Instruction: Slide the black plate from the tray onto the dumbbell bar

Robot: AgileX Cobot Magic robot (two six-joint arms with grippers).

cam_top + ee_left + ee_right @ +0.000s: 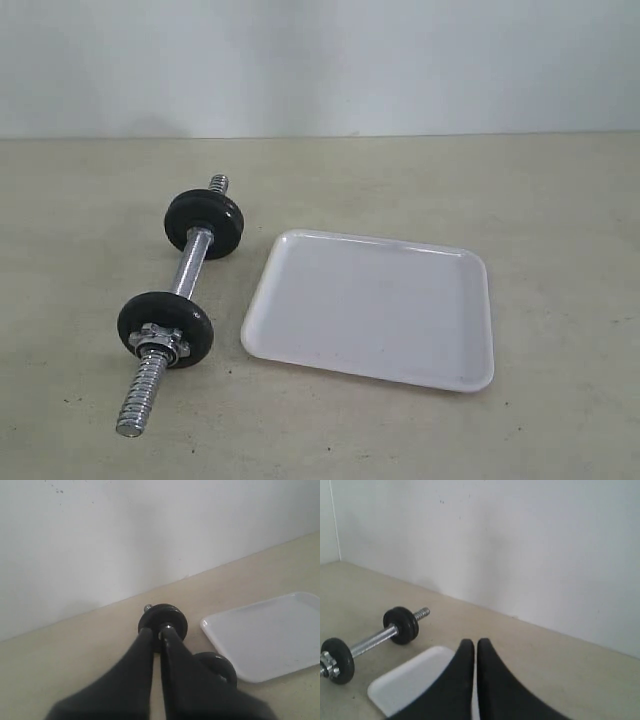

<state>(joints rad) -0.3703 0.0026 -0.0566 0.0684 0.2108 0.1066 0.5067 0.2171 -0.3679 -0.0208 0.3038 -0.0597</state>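
The dumbbell bar (190, 265) lies on the table left of the tray (300, 250). A thick black disc stack (205, 225) sits at its far end. A single black disc (165, 328) sits near its front, held by a silver star nut (158, 342). The white tray holds nothing, and which disc is the black plate I cannot tell. My left gripper (157, 632) is shut and empty back from the bar, its tips pointing toward the far discs (172, 617). My right gripper (476, 642) is shut and empty high and back from the tray. Neither gripper shows in the exterior view.
A plain white wall runs along the back of the beige table (560, 200). The bar's threaded front end (140, 400) points toward the table's near edge.
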